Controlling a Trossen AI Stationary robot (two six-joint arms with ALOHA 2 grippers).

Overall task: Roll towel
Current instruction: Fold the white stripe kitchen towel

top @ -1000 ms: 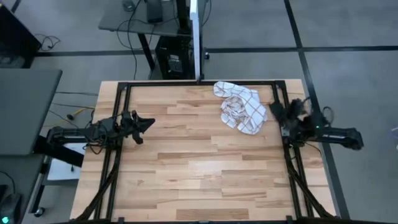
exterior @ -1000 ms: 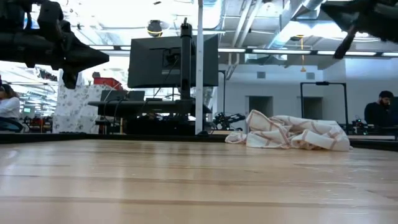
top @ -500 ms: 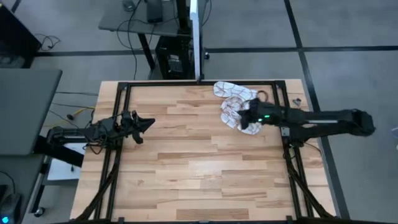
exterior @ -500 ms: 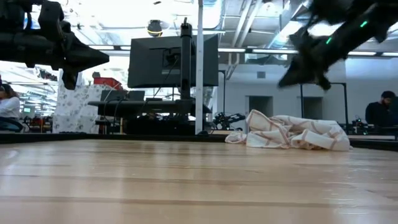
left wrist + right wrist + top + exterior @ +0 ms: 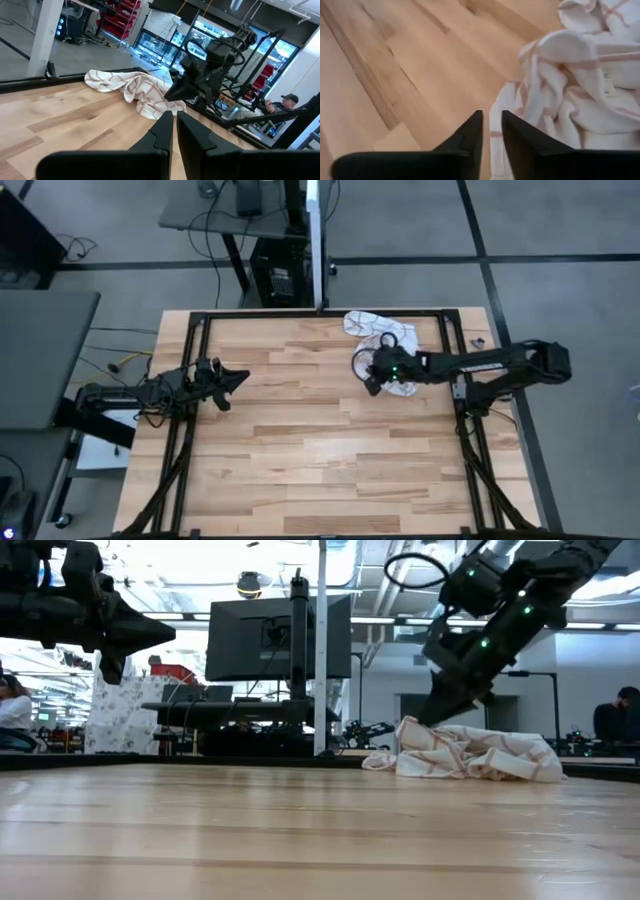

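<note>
The white towel with reddish-brown grid lines (image 5: 365,322) lies crumpled in a heap on the table's far right part; it also shows in the low view (image 5: 480,755) and the left wrist view (image 5: 135,87). My right gripper (image 5: 368,378) reaches in from the right and hovers over the heap's left edge (image 5: 505,115). Its fingers are shut to a narrow gap (image 5: 492,120). In the low view its tips (image 5: 430,718) stand just above the cloth. My left gripper (image 5: 240,376) is shut and empty, held above the table's left side.
Black frame rails run along the table's left (image 5: 190,380) and right (image 5: 462,420) sides. A pole and a monitor stand are behind the far edge (image 5: 320,650). A person shows far off in the room (image 5: 615,715). Bare wood lies in the middle and near part (image 5: 320,450).
My right arm has swung from the table's right edge toward the left, out over the towel, and has come down with its fingers tipped toward the heap's left edge. The towel has not moved.
</note>
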